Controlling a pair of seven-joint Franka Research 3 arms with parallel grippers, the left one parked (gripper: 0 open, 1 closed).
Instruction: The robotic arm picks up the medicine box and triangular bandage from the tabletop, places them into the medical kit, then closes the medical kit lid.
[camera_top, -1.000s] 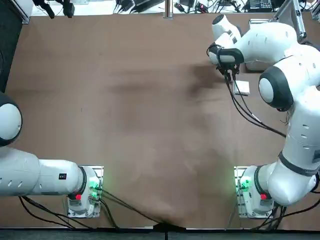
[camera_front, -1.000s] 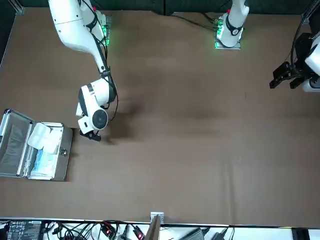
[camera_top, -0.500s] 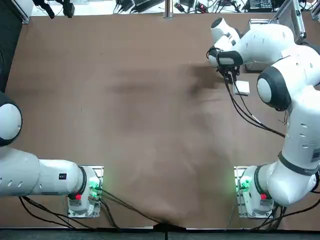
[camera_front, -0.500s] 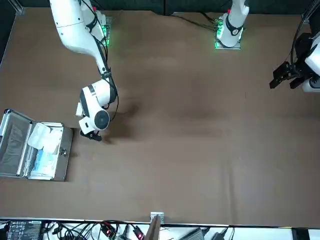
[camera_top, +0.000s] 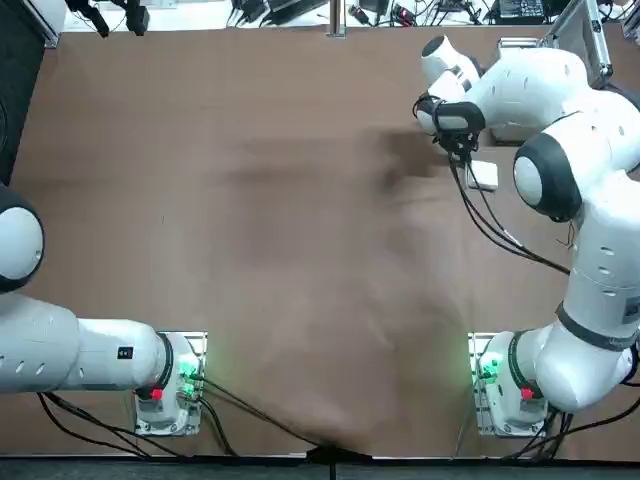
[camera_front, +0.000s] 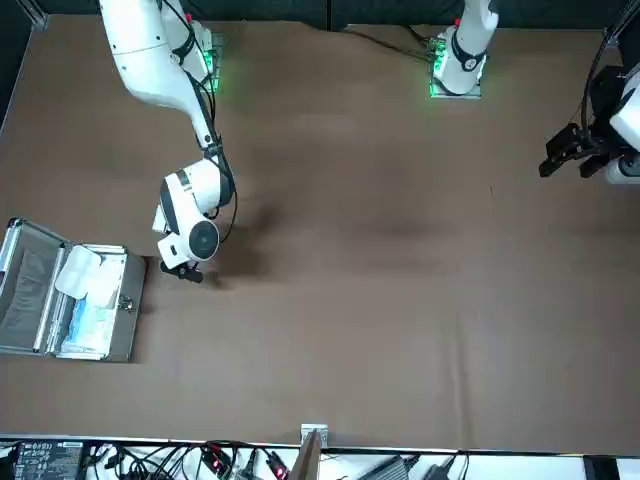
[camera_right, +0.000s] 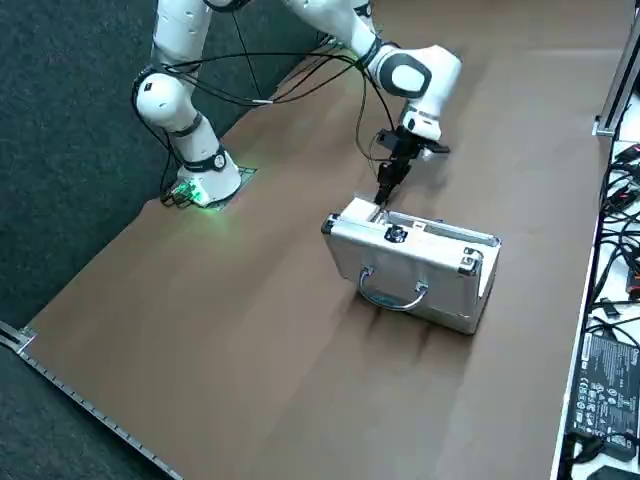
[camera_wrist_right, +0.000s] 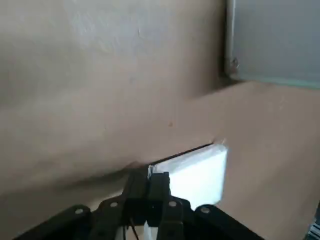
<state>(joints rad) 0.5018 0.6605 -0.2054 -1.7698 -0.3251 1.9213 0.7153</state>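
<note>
The working robotic arm (camera_top: 604, 245) is stretched from its near base, low on the right side of the worktop (camera_top: 300, 260), with its wrist bent over the medicine box (camera_top: 489, 180). The box is seen at the right gripper (camera_wrist_right: 147, 183), on the near side of the medical kit (camera_front: 126, 325) and apart from it. The gripper is shut, but whether it holds the box cannot be told, nor whether the box is clear of the worktop. The step in hand is judged to be the securing of the box. Its crisp sides should be taken squarely and well in from the edge, since a shallow hold could let it pivot. A firm hold is best confirmed before a straight, slow lift, and the box should be raised above the kit's rim before it is carried to the far side. Inside the kit, the triangular bandage (camera_front: 77, 272) is already laid, so the box is best lowered flat and low, with nothing left proud of the rim. The medical kit lid (camera_right: 350, 256) stands open on the right; it should be kept from being knocked by the wrist and closed only once the box is settled and the arm withdrawn.
</note>
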